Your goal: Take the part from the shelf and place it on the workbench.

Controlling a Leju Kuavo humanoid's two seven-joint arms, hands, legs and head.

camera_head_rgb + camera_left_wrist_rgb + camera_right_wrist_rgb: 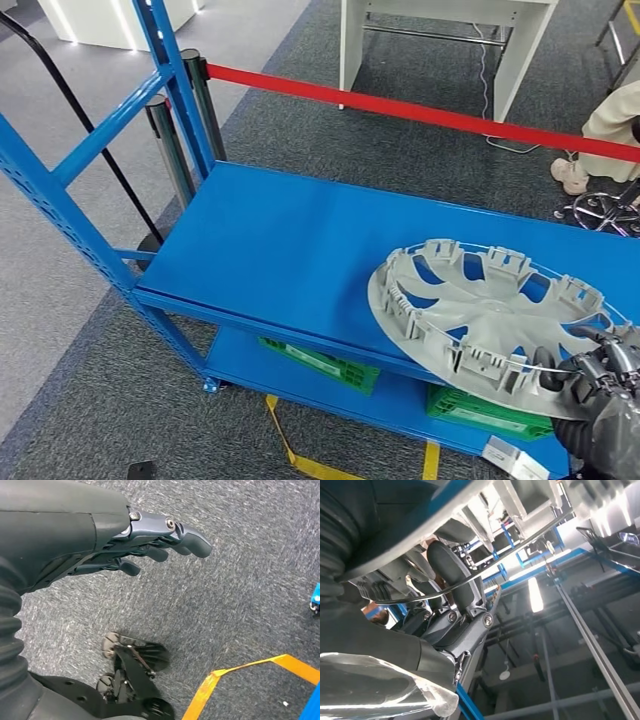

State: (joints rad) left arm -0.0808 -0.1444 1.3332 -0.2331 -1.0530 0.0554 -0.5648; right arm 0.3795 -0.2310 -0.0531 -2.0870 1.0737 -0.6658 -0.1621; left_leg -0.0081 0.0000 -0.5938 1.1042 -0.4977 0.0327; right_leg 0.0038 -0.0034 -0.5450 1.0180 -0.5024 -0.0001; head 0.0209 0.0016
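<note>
Part (490,325): grey wheel cover, near right of shelf (302,250), rim overhanging for grasp. Right hand (596,385) fingers clamped on rim. Left hand (151,542): fingers apart, idle.

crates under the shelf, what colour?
Green crates, on the lower level of the blue shelf. Clearest in the head view.

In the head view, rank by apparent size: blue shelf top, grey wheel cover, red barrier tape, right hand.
1. blue shelf top
2. grey wheel cover
3. red barrier tape, long but thin
4. right hand, partly cut off, gripping the cover's rim
</note>
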